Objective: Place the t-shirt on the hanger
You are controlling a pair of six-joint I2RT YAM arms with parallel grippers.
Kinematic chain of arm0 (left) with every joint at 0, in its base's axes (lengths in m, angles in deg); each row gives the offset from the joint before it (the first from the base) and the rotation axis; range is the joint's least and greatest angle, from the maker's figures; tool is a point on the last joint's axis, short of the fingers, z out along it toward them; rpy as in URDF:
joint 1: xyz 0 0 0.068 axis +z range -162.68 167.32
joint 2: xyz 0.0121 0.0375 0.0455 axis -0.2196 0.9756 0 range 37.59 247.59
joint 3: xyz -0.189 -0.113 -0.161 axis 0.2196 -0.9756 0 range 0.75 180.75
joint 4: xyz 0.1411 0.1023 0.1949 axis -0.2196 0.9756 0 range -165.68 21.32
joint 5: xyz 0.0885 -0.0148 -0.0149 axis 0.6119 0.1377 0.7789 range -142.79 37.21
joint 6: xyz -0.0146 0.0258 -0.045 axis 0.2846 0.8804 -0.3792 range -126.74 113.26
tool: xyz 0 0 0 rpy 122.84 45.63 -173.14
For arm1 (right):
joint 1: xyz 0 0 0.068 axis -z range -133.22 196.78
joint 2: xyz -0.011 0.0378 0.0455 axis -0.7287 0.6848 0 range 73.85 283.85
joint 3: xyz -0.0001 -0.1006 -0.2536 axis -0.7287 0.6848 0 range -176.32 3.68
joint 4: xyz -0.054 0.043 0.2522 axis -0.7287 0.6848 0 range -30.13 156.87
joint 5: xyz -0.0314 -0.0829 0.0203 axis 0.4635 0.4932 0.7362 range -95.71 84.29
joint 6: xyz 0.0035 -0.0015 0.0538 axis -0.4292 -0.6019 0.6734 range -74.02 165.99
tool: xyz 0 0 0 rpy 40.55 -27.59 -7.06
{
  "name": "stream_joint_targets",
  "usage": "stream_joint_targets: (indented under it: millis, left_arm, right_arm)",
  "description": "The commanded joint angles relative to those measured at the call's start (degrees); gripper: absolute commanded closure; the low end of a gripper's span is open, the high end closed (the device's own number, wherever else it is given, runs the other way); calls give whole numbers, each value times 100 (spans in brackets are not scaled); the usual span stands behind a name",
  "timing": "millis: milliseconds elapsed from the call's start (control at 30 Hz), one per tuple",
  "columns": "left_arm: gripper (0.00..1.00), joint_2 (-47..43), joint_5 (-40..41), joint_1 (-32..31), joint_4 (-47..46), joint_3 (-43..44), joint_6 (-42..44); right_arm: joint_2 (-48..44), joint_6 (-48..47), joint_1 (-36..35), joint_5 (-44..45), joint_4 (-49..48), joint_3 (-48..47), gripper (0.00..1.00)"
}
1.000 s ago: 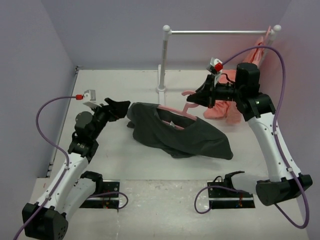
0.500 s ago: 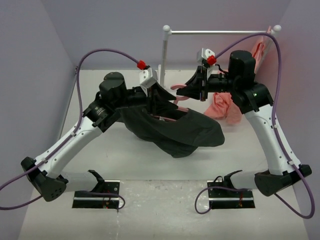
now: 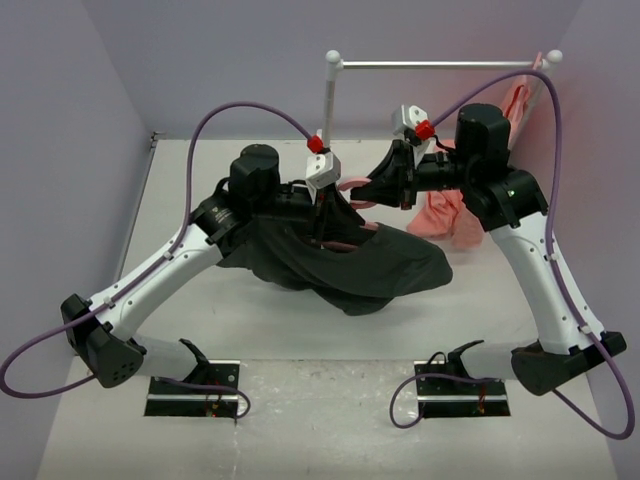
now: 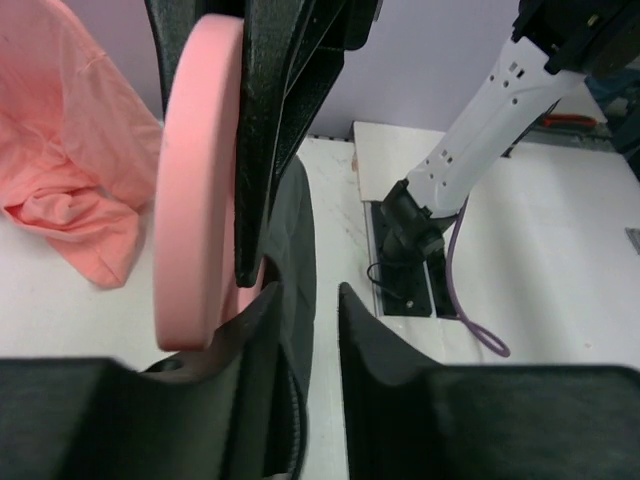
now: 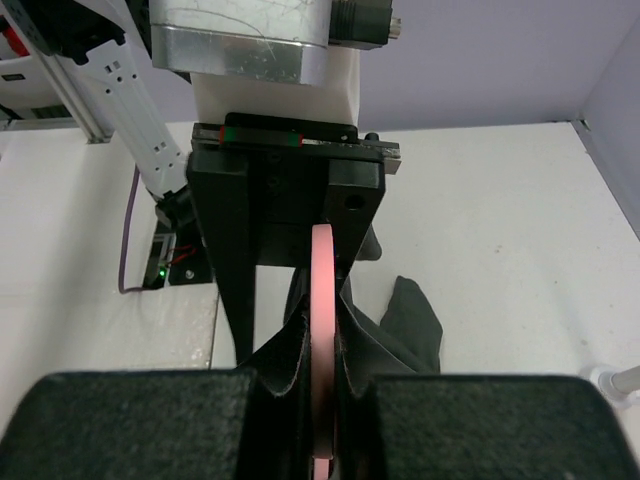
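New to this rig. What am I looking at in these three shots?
Two robot arms bolted to a white table, each ending in a two-finger gripper. The wide shot is from a fixed camera above and behind them; the two close-ups are from wrist cameras looking along each arm's own fingers. The right gripper is shut on a thin pink hanger. The left gripper is open, with cloth of the dark t-shirt between its fingers; the t-shirt drapes onto the table. A salmon garment sits back right, below a rail.
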Motion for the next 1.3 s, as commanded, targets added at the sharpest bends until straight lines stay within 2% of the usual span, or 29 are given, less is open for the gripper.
stream_joint_targets:
  millis: [0,33,67,133,267,367,400,433,533,633,833,900,1000,1067,1133,1267]
  left_arm:
    - [59,29,430,15,137,266,214]
    - [67,37,493,16,139,240,249]
    - [85,38,496,16,131,222,284]
    - [100,77,440,16,-38,154,268]
    - [100,67,598,22,-264,28,143]
    - [100,3,830,76,9,80,300]
    - [92,-94,975,93,169,72,376]
    - [91,-167,1077,95,255,72,431]
    - [65,-547,1390,114,536,-28,635]
    - [48,-834,1806,139,718,-87,831]
    - [38,-781,1740,165,702,-15,799]
    - [31,-692,1741,165,693,39,787]
    - [31,-549,1207,165,505,26,724]
    - [33,-458,421,165,299,-48,661]
    - [33,-428,-100,165,-284,-274,254]
    - [33,-404,-464,165,-886,-484,-53]
  right_arm:
    - [-125,-124,-74,-419,-7,19,100]
    - [-152,-151,-66,-436,11,37,100]
    - [-170,-169,-74,-462,12,63,100]
    - [-220,-170,-74,-580,-36,127,100]
    - [-271,-208,-68,-783,-11,176,100]
    - [-373,-239,-57,-340,3,264,100]
    - [-437,-256,-56,-129,3,307,100]
    - [-467,-258,-48,-111,3,310,100]
    - [-511,-199,-37,-7,-7,315,100]
    - [-486,-114,-30,-75,-34,283,100]
    - [-430,136,-39,-500,-243,268,100]
    - [-414,158,-39,-660,-243,240,100]
    - [-386,276,-39,-697,-298,218,100]
    - [-390,386,-39,-629,-477,236,100]
    - [-389,529,-39,-643,-584,241,100]
    - [-389,589,-39,-668,-658,256,100]
